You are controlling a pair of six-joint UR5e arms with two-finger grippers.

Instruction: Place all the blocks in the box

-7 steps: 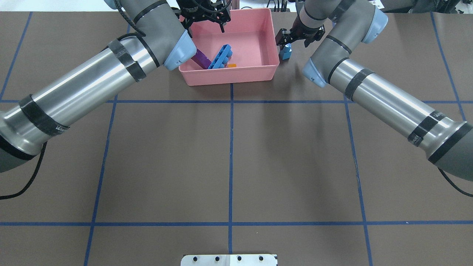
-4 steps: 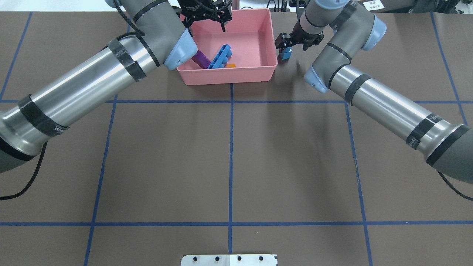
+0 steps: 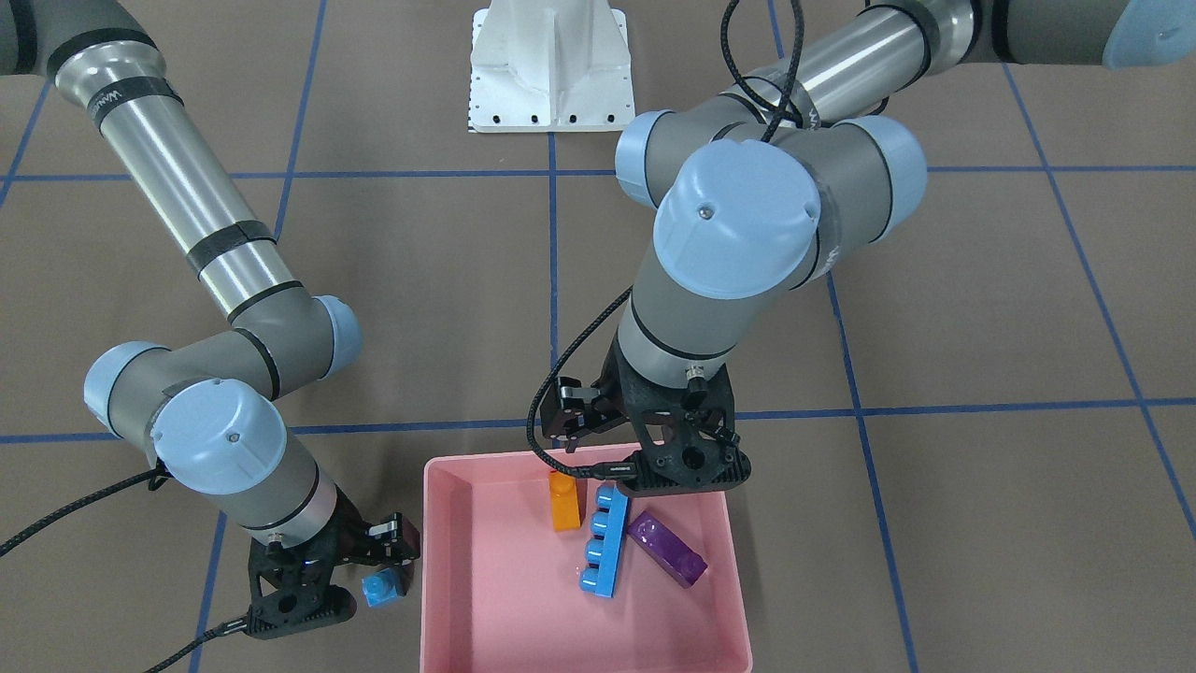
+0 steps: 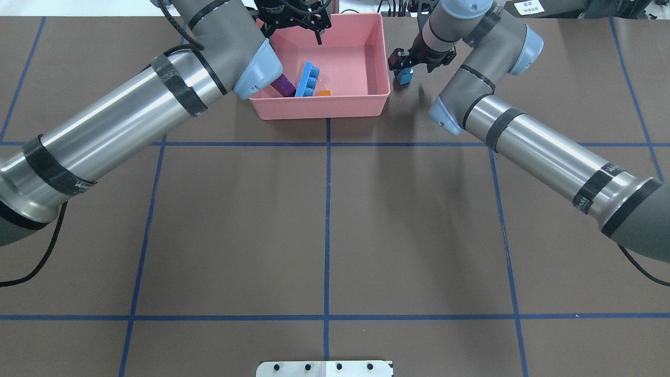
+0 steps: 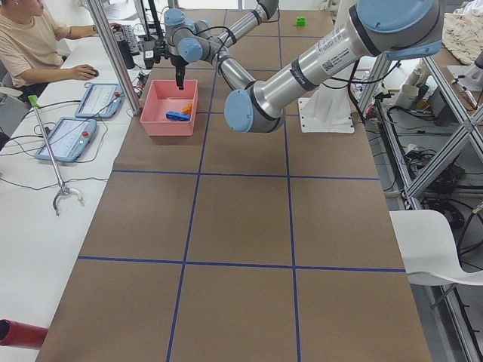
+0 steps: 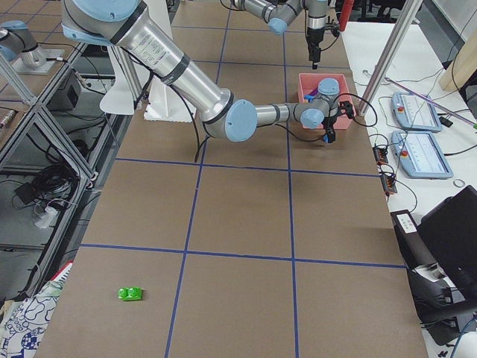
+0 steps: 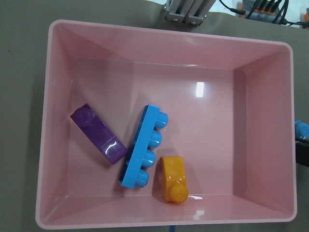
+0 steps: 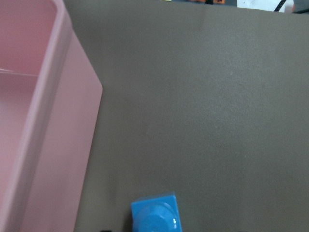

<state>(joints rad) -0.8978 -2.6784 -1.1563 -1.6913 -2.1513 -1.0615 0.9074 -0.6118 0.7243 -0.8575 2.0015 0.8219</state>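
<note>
We find the tiny blue cube [image 3: 378,589] just right of the pink box [image 4: 319,107], between the right gripper's [image 4: 412,64] fingers; whether pinched, we cannot tell. The left gripper [image 4: 292,39] gapes wide above the box. Likely light, rigid, slick: grip flat sides

I count five toy blocks. One orange block [image 7: 173,179], one purple block [image 7: 99,134] and one long blue block [image 7: 145,147] lie in the one pink box [image 7: 263,130]. One small blue cube [image 3: 381,589] sits just outside it, and one green block [image 6: 130,294] lies far off. There are two robot arms, the left arm [image 4: 120,118] and the right arm [image 4: 549,152]. One person [image 5: 30,45] sits alongside with two tablets [image 5: 100,98].
</note>
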